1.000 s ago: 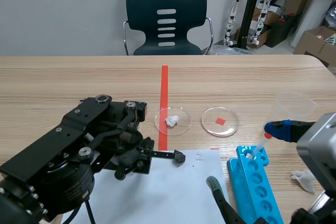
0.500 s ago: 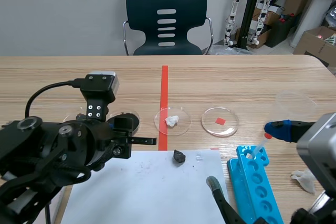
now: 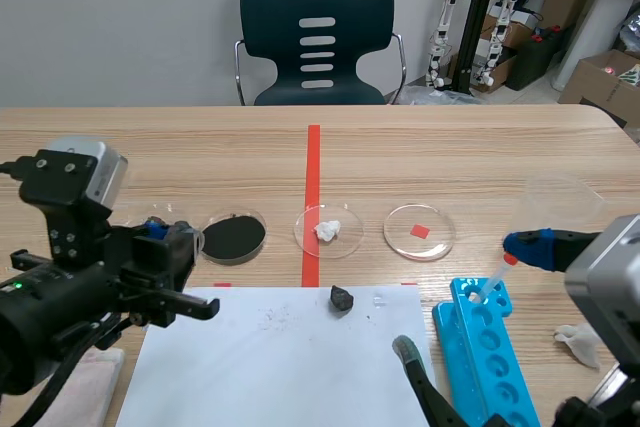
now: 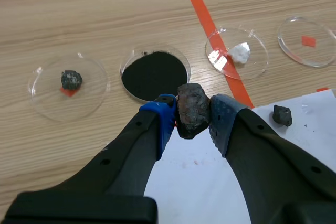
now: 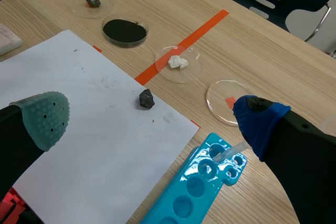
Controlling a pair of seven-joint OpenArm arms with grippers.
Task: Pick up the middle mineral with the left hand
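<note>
The pale wooden table [image 3: 480,157] has an orange-red tape line [image 3: 313,177] running away down its middle. A dark chair [image 3: 317,37] stands at its far side against a grey wall, with cardboard boxes [image 3: 600,72] in the corner. A white sheet of paper [image 3: 280,367] lies on the near part. Beyond it sits a row of dishes: a dish of black powder [image 3: 235,235], a dish with a white lump [image 3: 328,230] on the tape line, and a dish with a red square [image 3: 419,231]. A small dark stone [image 3: 342,298] lies on the paper, and a blue tube rack [image 3: 490,352] sits to its right.

From between the arms I cannot make out what the left arm holds. Its own camera shows it: the left pincer [image 4: 192,113] is clamped on the mineral [image 4: 191,106], a dark, reddish-brown rock pressed between the blue pad [image 4: 165,116] and the other pad. It is held off the table, over the paper's edge just short of the powder dish. That view also shows a further dish with a small dark lump [image 4: 68,81], mostly hidden from the middle camera.

The left arm sits low at the table's left side, over a pinkish cloth [image 3: 80,382]. The right pincer [image 5: 151,116] hangs with its fingers wide apart, holding nothing, near the tube rack.
</note>
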